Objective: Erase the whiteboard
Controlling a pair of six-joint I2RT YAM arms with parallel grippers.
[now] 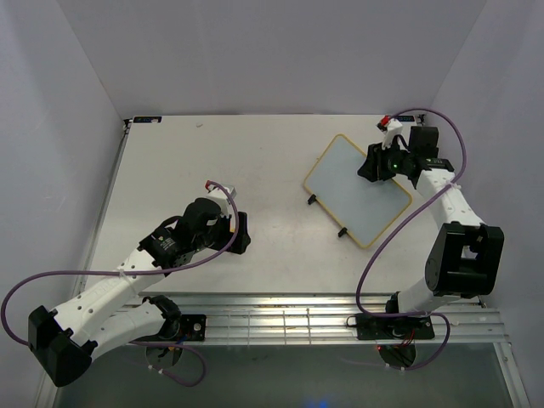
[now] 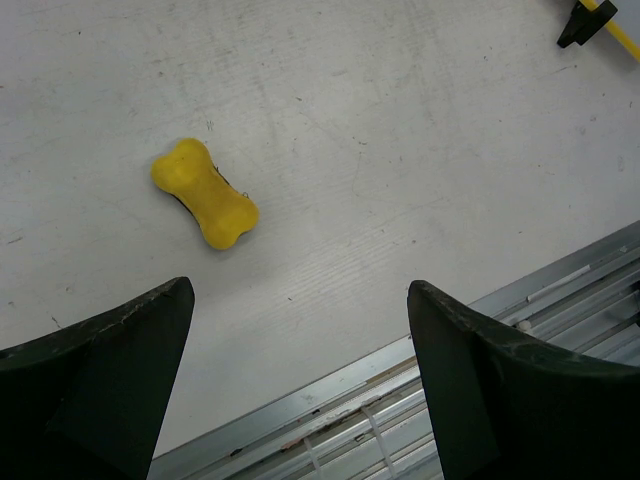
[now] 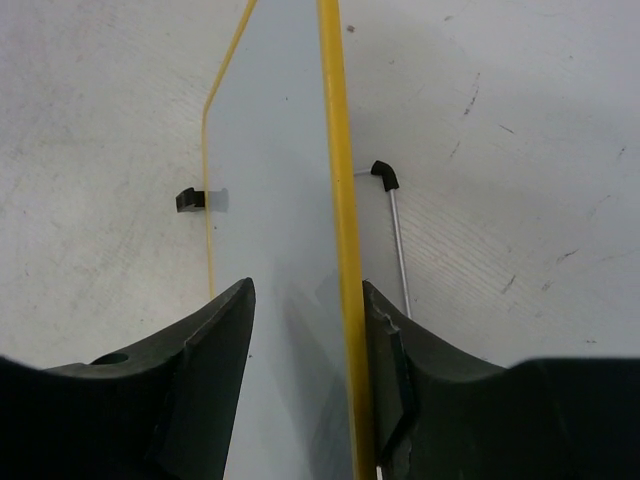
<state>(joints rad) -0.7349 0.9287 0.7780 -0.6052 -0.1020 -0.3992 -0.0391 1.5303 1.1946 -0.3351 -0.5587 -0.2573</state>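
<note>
- Top external view: the whiteboard (image 1: 348,200) stands tilted on the table (image 1: 212,161), right of centre, with its long axis running diagonally from far-left to near-right. Its face looks blank.
- The right gripper (image 1: 374,166) sits over the board's far-right long edge, so the right arm is much the nearer one. The left gripper (image 1: 242,231) is well apart from the board, near the table's front. No container is in view.
- Left wrist view: the left gripper (image 2: 300,300) has its jaws spread wide with nothing between them. A yellow bone-shaped eraser (image 2: 205,193) lies on the bare table ahead and to the left, clear of both fingers. I judge that reaching it is what the next wipe depends on.
- Right wrist view: the right gripper (image 3: 305,300) straddles the whiteboard (image 3: 275,200), and the yellow frame (image 3: 345,250) runs lengthwise between the jaws. The jaws are partly apart. The frame is just beside the right-hand finger with a clear gap to the other, so nothing is clamped.
</note>
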